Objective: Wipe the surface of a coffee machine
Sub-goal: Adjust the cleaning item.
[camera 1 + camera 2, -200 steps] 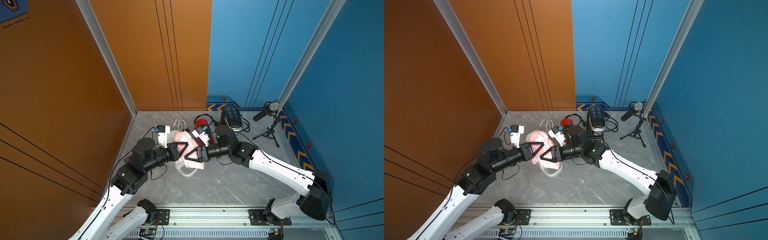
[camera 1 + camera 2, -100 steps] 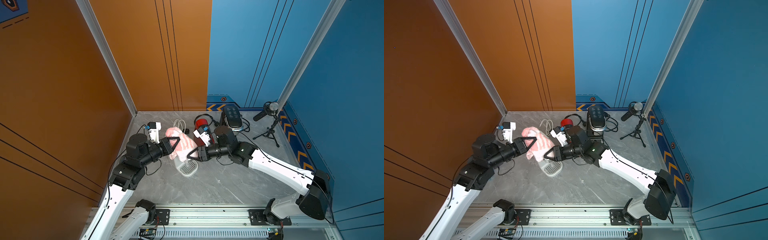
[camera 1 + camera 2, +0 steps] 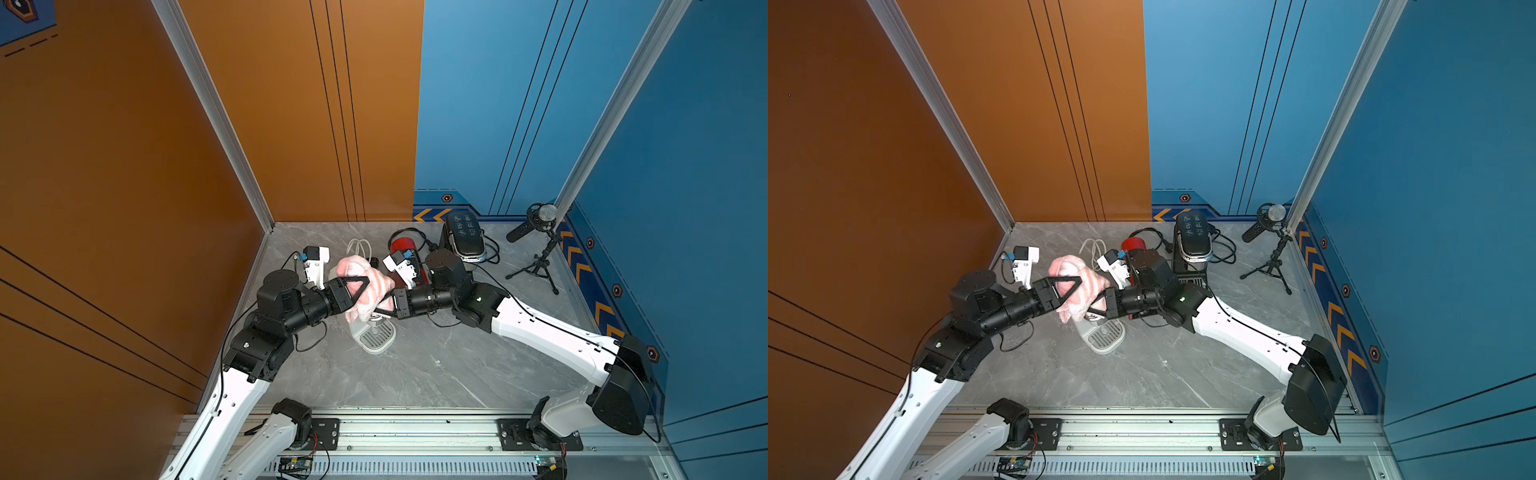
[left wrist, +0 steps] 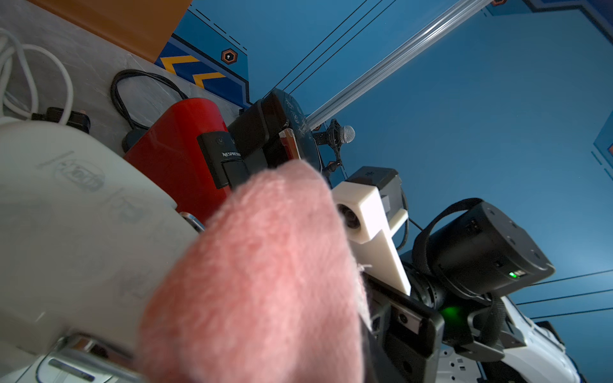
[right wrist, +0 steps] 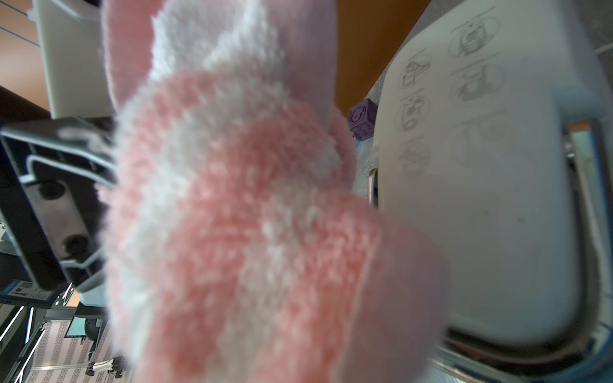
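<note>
A grey marbled tabletop (image 3: 436, 374) is being enclosed by orange walls on one side and blue walls on the other. Near its middle a white coffee machine (image 3: 376, 334) is being flanked by the two arms, with its slotted drip tray turned toward the mounting rail. Its top is being covered in both top views by a fluffy pink-and-white cloth (image 3: 370, 286). The cloth is being approached from opposite sides by the left gripper (image 3: 362, 286) and the right gripper (image 3: 380, 306).

The cloth is being pinched by the right gripper, whose jaws are being kept closed on its lower edge. How wide the left gripper's jaws are being set cannot be told, since they are being hidden by the cloth.

Behind the white machine, a red Nespresso machine (image 3: 401, 245), a black coffee machine (image 3: 465, 232) and a coiled white cable (image 3: 359, 247) are being shown near the back wall. A microphone on a tripod (image 3: 540, 220) is being kept well apart in the blue corner.
</note>
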`<state>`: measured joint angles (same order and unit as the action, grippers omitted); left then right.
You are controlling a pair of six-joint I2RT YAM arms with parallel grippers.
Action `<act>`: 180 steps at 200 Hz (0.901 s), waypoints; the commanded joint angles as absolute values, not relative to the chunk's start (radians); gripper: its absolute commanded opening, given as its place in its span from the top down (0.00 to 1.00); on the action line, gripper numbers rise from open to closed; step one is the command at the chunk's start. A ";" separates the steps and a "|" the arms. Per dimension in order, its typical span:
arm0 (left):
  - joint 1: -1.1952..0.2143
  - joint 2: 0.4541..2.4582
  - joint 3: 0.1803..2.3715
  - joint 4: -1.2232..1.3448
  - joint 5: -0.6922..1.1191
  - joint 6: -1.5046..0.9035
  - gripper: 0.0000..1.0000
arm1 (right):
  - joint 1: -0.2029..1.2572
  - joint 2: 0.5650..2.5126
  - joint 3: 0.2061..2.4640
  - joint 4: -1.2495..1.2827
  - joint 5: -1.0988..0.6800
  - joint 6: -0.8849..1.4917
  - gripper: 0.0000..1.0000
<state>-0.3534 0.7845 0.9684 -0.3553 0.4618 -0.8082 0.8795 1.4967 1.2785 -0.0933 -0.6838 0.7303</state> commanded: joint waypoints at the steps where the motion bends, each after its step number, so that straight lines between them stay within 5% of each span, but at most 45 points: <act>1: -0.381 0.782 0.956 -0.375 0.512 -0.801 0.46 | 0.895 1.511 1.342 -0.031 -0.673 0.724 1.00; 13: -0.394 0.786 0.962 -0.376 0.517 -0.793 0.38 | 0.893 1.512 1.341 -0.034 -0.661 0.726 1.00; 27: -0.413 0.790 0.963 -0.376 0.512 -0.784 0.40 | 0.892 1.509 1.342 -0.032 -0.662 0.725 1.00; 83: -0.434 0.780 0.961 -0.374 0.452 -0.767 1.00 | 0.903 1.509 1.346 -0.031 -0.666 0.733 1.00; 93: -0.434 0.772 0.960 -0.375 0.428 -0.763 1.00 | 0.902 1.507 1.347 -0.049 -0.660 0.724 0.97; 118: -0.407 0.748 0.955 -0.402 0.294 -0.732 1.00 | 0.905 1.468 1.362 -0.258 -0.514 0.615 0.61; 151: -0.267 0.793 0.994 -0.444 0.193 -0.666 1.00 | 0.957 1.374 1.373 -0.554 -0.108 0.462 0.55; 180: -0.205 0.884 1.074 -0.442 0.124 -0.603 1.00 | 1.000 1.371 1.381 -0.595 0.006 0.394 0.52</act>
